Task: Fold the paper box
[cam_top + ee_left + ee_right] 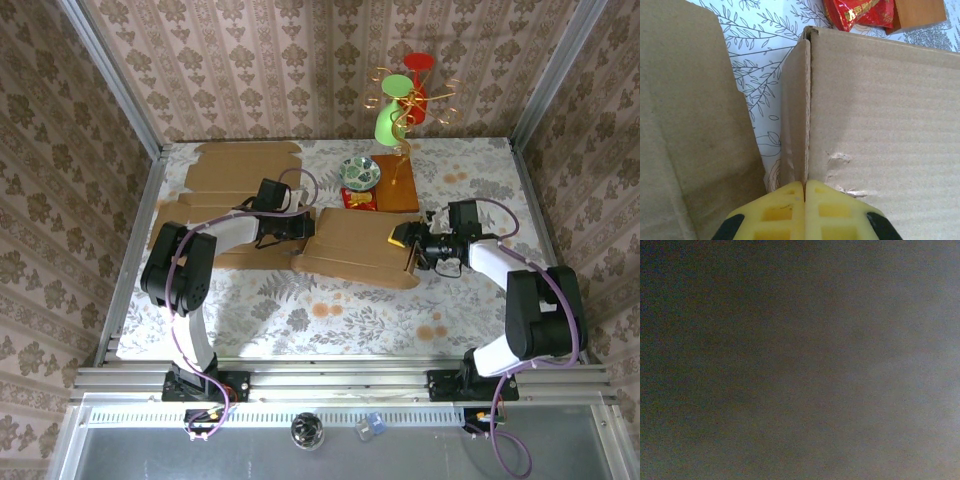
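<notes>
Lying near the middle of the table [300, 320], the paper box [355, 245] had its long axis running left to right, with its right end a little nearer the arms' bases than its left. It was a low, half-formed cardboard shape, stepped panels on top, one short end turned toward each arm.

The left gripper [297, 228] was at the box's left end. In the left wrist view its yellow fingers [780, 210] were pressed together on the thin edge of an upright side flap [795, 115], and that edge ran straight into the seam between them. A broad panel of the box lay to the right of the flap, scuffed close to the fingers.

The right gripper [412, 243] was at the box's right end, beside a small end flap [411, 266]. Whether its jaws were open or closed on the cardboard could not be told, as the right wrist view was dark and blurred.

Flat cardboard sheets [235, 170] lay at the back left, just beside the box. Behind the box were a patterned bowl [360, 172], a red packet [359, 200] and a brown board [400, 190].
</notes>
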